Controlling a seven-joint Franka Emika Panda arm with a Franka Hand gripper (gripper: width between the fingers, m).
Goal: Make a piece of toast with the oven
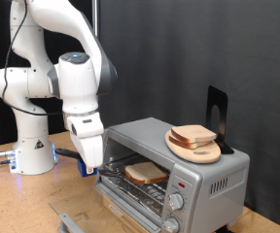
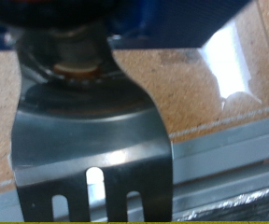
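The silver oven point(image 1: 203, 180) stands on the wooden table with its glass door point(image 1: 121, 194) folded down open. One pale slice of toast point(image 1: 145, 174) with a brown crust lies on the wire rack inside. More bread point(image 1: 193, 135) lies on a round wooden plate point(image 1: 192, 152) on top of the oven. My gripper point(image 1: 89, 163) hangs just at the exterior view's left of the open door, pointing down. In the wrist view a slotted metal spatula point(image 2: 88, 140) sticks out from between the blue fingers, above the table and the door's edge point(image 2: 228, 177).
Two round knobs point(image 1: 176, 202) sit on the oven's front at the exterior view's right. A black stand point(image 1: 216, 115) rises behind the plate. The robot's white base point(image 1: 33, 146) stands at the exterior view's left, with a black curtain behind.
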